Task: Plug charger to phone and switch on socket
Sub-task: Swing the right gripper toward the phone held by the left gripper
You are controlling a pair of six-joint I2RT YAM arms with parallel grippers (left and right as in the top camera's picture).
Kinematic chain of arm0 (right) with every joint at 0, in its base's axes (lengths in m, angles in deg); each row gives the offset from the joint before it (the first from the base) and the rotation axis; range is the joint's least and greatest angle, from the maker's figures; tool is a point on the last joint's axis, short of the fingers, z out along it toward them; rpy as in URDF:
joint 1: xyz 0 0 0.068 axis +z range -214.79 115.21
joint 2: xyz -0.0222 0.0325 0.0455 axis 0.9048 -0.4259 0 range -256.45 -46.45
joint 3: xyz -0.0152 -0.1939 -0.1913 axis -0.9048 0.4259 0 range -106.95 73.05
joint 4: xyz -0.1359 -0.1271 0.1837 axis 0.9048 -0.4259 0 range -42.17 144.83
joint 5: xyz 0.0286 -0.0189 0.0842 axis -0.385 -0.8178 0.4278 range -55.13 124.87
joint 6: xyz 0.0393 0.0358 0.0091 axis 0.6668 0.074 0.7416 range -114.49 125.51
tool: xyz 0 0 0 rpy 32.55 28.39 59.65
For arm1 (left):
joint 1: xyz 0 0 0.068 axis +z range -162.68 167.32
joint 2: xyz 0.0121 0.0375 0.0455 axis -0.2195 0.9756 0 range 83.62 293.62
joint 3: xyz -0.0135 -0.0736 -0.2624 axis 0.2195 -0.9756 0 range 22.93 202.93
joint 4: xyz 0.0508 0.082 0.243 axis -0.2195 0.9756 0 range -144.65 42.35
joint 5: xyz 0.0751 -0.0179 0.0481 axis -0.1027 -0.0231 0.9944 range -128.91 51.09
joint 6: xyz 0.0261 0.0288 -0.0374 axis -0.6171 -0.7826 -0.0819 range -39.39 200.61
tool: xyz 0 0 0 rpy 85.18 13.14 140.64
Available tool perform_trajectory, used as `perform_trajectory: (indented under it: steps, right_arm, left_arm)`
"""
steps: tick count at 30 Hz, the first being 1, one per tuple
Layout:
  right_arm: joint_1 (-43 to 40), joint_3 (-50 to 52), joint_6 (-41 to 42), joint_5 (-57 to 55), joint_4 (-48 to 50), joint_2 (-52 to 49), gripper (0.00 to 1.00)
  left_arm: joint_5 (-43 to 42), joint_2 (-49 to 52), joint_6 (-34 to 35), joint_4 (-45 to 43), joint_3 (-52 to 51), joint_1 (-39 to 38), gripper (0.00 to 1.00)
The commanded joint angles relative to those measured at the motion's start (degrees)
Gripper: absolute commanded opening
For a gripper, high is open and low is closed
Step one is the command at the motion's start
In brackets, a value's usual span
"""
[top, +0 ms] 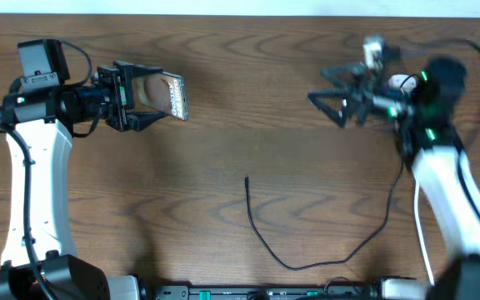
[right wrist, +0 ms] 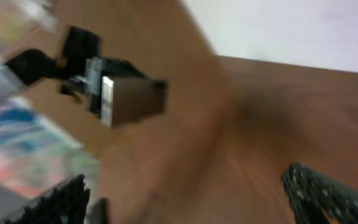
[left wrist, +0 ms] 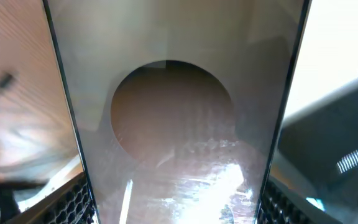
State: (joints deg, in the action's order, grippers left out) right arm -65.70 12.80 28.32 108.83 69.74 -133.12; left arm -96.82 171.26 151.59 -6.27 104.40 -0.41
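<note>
No text, label or number can be read, even on the phone (top: pixel 155 92).

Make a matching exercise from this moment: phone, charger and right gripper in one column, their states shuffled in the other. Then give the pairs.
Things
1. phone
2. charger
3. right gripper

States
A. open and empty
B. held off the table in the left gripper
C. lying loose on the table, plug tip free

Pairs: 1-B, 2-C, 3-A
</note>
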Motion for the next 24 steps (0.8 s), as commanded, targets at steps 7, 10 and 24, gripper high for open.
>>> perform_trajectory:
  steps: [7, 10, 24]
  right_arm:
    - [6.71, -7.48, 34.62, -0.39, 12.76, -20.7, 0.99]
    - [10.64, -7.45, 33.92, -2.56, 12.76, -23.82, 0.99]
    - [26.86, -7.48, 29.99, -10.86, 17.03, -27.23, 0.99]
  left_arm:
    - [24.13, -1.16, 1.16, 5.64, 1.88, 0.13, 0.08]
    - [27.87, -1.16, 1.49, 5.64, 1.11, 0.04, 0.07]
    - [42.21, 0.76, 7.21, 5.53, -1.44, -7.96, 0.08]
